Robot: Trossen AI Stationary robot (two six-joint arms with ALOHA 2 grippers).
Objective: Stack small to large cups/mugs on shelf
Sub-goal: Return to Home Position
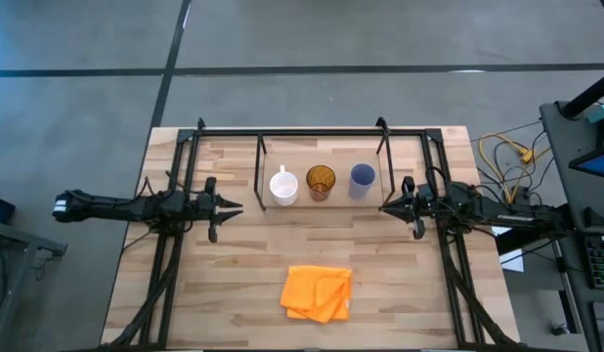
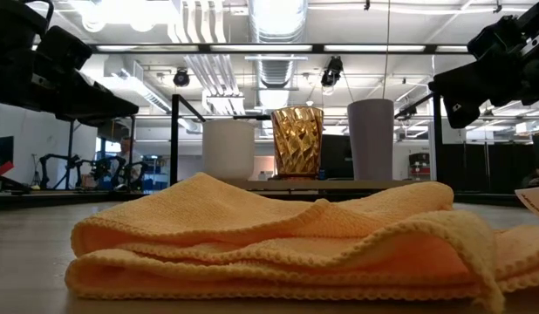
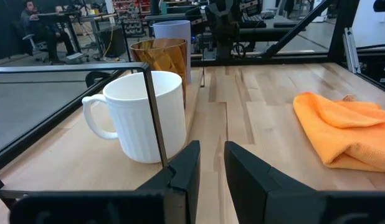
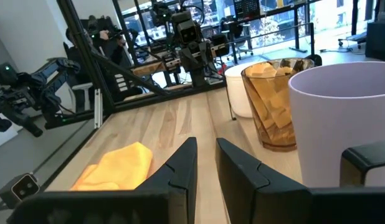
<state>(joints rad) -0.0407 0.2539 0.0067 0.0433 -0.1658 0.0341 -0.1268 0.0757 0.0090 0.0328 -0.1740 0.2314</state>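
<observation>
Fingers slightly parted and empty on left gripper and right gripper, flanking the shelf where mug, tumbler, cup stand left to right, so draw each gripper straight outward, level, clear of it.

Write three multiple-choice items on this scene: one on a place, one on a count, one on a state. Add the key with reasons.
1. Which vessel stands midmost on the shelf?
A. white mug
B. amber tumbler
C. pale blue cup

2. How many vessels stand on the shelf?
A. one
B. two
C. three

3. What does the left gripper hold?
A. the orange cloth
B. nothing
C. the white mug

Key:
1 B: white mug and pale blue cup flank it.
2 C: the high view shows three in a row.
3 B: its fingers stand apart with nothing between them; the orange cloth lies far off.
</observation>
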